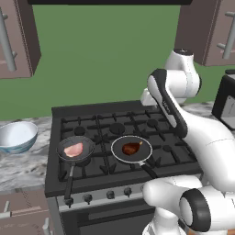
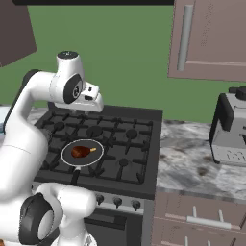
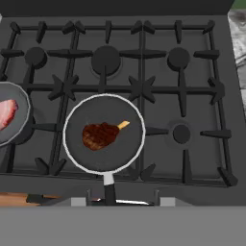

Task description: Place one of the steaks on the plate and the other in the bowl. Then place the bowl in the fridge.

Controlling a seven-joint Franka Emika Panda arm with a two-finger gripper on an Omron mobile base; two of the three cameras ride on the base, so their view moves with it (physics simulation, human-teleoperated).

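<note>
Setting: green-walled kitchen, black gas stove (image 1: 119,137) set into the marbled desk (image 2: 192,166).
Steaks: dark reddish-brown steak (image 3: 100,135) in the stove's front-centre black pan (image 3: 77,151), its long axis lies across the stove and its pale bone tip points right; pale pink steak (image 1: 73,149) in the black pan to its left.
Bowl: white, blue-grey outside (image 1: 16,136), left of stove.
Jaws: high above stove, I cannot tell their spread.
Risk: I'd say a descent square to that axis could clip the pan rim.

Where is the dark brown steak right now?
The dark steak lies in the black pan on the front of the stove. In the left base view, the pan holding the pink steak sits just left of it.
</note>
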